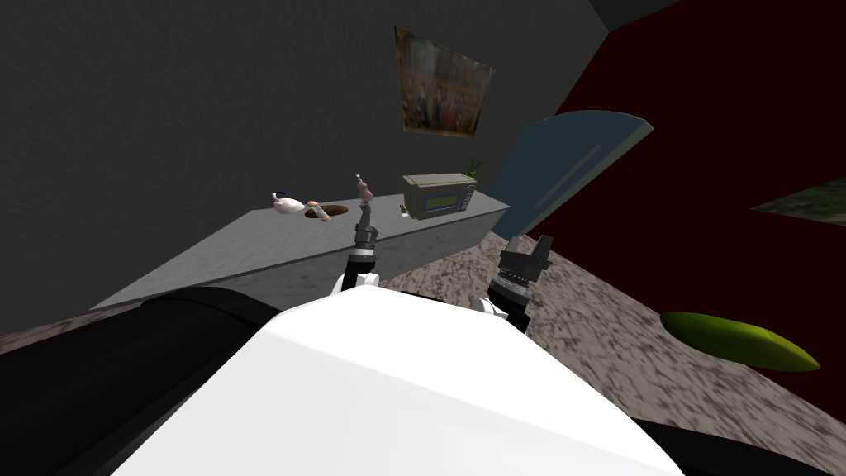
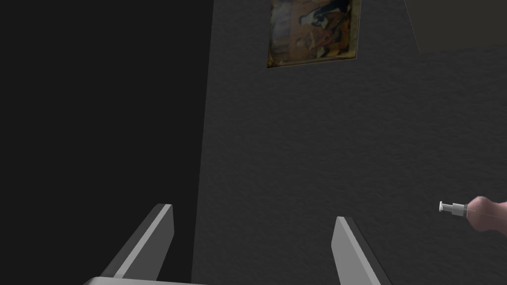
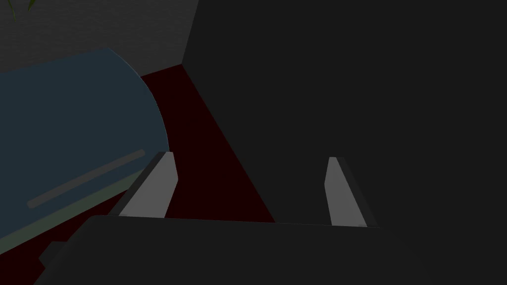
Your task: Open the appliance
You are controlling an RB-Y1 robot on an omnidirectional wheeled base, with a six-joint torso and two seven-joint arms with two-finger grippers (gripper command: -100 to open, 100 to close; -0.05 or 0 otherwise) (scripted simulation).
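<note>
A grey box-shaped appliance (image 1: pixel 438 197) with a dark front panel stands on the grey counter (image 1: pixel 248 248), near its far right end. Just beyond that end rises a tall blue-grey rounded door (image 1: pixel 562 165) with a long grey handle bar (image 3: pixel 84 178). My left gripper (image 1: pixel 364 216) is raised in front of the counter, short of the appliance, and its fingers (image 2: pixel 158 232) are open with nothing between them. My right gripper (image 1: pixel 530 246) hovers over the floor, below the blue door, and is open (image 3: pixel 247 183) and empty too.
On the counter stand a white teapot (image 1: pixel 287 202), a brown round board (image 1: pixel 326 211) and a pink pump bottle (image 1: pixel 363 190) (image 2: pixel 482 213). A plant (image 1: pixel 473 165) shows behind the appliance. A green object (image 1: pixel 739 339) lies on the speckled floor at right. A dark red wall is at right.
</note>
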